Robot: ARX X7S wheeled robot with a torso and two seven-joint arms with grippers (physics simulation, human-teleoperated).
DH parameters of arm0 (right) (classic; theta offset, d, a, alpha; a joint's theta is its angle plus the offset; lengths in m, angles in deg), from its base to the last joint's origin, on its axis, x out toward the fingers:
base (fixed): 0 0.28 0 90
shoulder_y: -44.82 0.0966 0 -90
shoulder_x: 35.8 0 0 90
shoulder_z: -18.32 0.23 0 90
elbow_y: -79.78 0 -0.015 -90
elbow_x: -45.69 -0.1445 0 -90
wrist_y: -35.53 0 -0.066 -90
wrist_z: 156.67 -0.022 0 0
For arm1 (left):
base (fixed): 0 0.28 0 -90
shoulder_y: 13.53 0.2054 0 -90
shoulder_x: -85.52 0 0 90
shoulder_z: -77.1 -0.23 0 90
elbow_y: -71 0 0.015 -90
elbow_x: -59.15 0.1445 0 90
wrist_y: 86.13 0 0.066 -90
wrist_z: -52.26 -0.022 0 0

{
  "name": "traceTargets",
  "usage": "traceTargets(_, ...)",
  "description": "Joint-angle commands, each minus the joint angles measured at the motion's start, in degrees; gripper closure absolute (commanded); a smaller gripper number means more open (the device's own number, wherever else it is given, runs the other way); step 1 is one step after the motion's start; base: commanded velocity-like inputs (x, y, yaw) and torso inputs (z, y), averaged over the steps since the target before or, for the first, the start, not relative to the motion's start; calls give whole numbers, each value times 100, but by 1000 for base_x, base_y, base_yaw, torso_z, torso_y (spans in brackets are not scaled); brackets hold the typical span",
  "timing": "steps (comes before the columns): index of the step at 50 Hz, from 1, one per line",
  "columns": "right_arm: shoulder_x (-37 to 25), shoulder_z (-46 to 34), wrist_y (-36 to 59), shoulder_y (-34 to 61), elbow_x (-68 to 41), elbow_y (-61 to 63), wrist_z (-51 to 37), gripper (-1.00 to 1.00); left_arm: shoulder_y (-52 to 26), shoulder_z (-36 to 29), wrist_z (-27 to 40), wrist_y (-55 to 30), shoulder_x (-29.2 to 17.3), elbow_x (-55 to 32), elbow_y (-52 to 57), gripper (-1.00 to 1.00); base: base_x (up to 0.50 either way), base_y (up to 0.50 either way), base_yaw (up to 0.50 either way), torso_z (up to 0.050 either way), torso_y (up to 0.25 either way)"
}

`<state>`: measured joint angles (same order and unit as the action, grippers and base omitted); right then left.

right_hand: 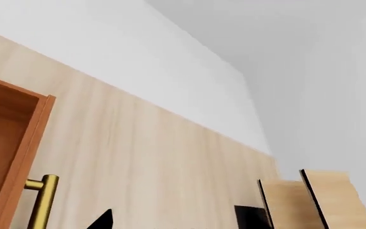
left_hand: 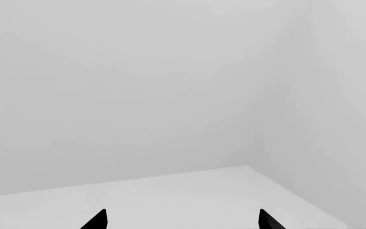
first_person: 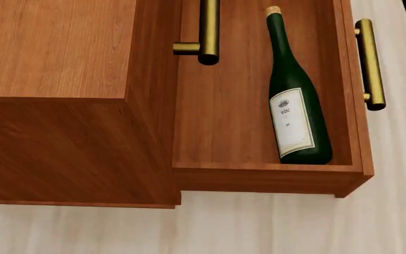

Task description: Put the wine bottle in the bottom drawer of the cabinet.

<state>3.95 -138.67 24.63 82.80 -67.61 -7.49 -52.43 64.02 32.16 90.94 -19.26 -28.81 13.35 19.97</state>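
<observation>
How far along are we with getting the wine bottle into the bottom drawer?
Mostly done, it seems: the wine bottle lies on its side inside the open bottom drawer of the cabinet, label up, cork toward the back. Nothing is in hand: the left gripper shows empty, spread fingertips, and the right gripper holds nothing either. What may be left is pushing the drawer shut by its handle.

Pale light-wood plank floor (first_person: 259, 227) is running up to plain white walls (right_hand: 138, 62); a pale wooden rack (right_hand: 323, 200) is sitting nearby.
</observation>
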Motion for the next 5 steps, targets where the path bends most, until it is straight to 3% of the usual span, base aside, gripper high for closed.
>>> traceTargets(1,-618,200,-494,-269,-860,832,-638,-100,13,-24,7,-1,-16,28,-7,-100,0,0,0,0,0)
traceTargets(5,-921,296,-833,-508,-974,1293,-703,-100,17,-27,16,-4,-18,35,-11,-100,0,0,0,0,0)
